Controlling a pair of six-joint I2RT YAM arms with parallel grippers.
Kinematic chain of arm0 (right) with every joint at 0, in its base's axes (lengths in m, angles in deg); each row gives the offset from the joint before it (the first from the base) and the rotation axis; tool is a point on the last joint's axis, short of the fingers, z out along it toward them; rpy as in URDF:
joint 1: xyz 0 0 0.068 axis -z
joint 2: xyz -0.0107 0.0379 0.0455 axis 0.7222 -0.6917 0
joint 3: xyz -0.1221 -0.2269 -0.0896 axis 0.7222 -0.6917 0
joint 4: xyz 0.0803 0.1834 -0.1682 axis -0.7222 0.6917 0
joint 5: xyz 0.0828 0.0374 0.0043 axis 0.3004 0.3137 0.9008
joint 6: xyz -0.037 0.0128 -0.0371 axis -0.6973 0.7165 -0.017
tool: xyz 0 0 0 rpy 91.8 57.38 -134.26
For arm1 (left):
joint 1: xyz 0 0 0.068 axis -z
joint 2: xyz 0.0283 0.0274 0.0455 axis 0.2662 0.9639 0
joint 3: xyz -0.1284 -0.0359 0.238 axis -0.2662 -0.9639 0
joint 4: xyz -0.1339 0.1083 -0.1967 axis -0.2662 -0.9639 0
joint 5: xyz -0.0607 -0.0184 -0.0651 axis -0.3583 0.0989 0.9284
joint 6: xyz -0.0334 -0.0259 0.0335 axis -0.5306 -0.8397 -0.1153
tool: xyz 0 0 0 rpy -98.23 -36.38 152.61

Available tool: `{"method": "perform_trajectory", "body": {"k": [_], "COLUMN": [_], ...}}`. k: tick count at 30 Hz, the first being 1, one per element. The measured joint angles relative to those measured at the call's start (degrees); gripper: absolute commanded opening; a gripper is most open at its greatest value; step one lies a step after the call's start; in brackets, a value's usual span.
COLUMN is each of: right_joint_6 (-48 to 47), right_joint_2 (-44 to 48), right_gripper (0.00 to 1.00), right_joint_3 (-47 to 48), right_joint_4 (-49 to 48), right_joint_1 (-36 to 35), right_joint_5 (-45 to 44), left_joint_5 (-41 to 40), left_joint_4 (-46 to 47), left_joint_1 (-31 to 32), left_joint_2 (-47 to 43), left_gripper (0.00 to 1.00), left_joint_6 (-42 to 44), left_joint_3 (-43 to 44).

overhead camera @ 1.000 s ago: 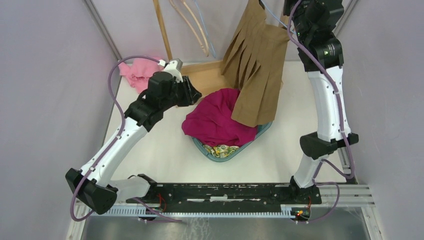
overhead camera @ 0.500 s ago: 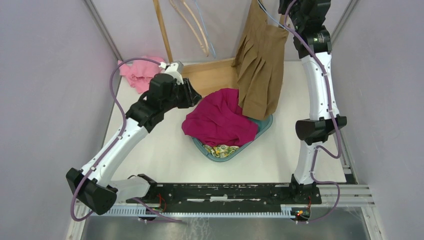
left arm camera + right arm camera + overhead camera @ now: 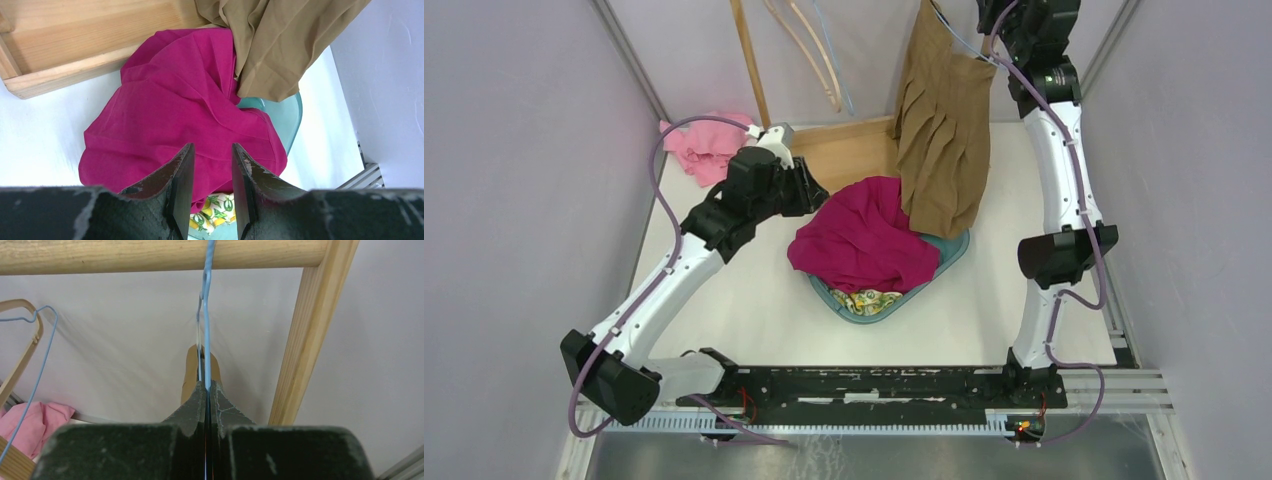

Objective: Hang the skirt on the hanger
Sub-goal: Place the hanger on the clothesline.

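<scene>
The right end effector (image 3: pixel 206 390) is pinched tight on the blue hanger (image 3: pixel 207 315), whose wire runs up across the wooden rail (image 3: pixel 150 255) just above. That arm stretches high and far back. The skirt (image 3: pixel 944 140) hangs below it. The left end effector (image 3: pixel 212 170), fingers apart and empty, hovers above the magenta cloth (image 3: pixel 180 110), with its arm angled forward over the counter (image 3: pixel 754 300).

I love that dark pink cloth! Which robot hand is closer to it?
Left. The left gripper hangs open just beside the dark pink cloth; the right gripper is high by the wooden rail, shut on the blue hanger.
</scene>
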State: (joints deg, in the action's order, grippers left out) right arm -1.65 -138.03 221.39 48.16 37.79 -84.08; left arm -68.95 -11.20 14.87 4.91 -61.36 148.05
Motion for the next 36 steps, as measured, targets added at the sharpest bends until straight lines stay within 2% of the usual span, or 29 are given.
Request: {"method": "perform_trajectory", "body": {"k": [10,20,22,25,29,32,36], "right_joint_6": [-0.4,-1.7,-1.9,-2.0,-2.1,-2.1,-1.2], "right_joint_2": [6.3,8.9,9.4,9.5,10.0,10.6,11.3], "right_gripper": [0.01,0.02,0.09,0.12,0.21,0.36,0.46], "right_joint_3": [-16.3,-23.9,-24.9,-25.5,-27.0,-28.4,-29.9], "right_joint_4": [-7.3,-10.8,-11.5,-12.1,-12.7,-12.2,-11.8], "right_joint_1": [0.0,0.1,0.1,0.2,0.4,0.8,1.8], "right_joint_5": [0.2,-0.2,-0.3,-0.6,-1.4,-2.6,-3.0], "left_joint_5": [0.1,0.2,0.2,0.2,0.2,0.2,0.3], "left_joint_4": [0.8,1.4,1.5,1.6,1.7,1.7,1.7], "left_joint_1": [-0.1,-0.1,-0.1,-0.1,-0.1,-0.1,-0.1], "left_joint_2": [0.5,0.5,0.5,0.5,0.5,0.5,0.5], "left_gripper": [0.4,0.4,0.4,0.4,0.4,0.4,0.39], "left_joint_6": [0.0,0.0,0.0,0.0,0.0,0.0,0.0], "left_joint_3": [-1.0,-1.1,-1.2,-1.2,-1.2,-1.2,-1.2]}}
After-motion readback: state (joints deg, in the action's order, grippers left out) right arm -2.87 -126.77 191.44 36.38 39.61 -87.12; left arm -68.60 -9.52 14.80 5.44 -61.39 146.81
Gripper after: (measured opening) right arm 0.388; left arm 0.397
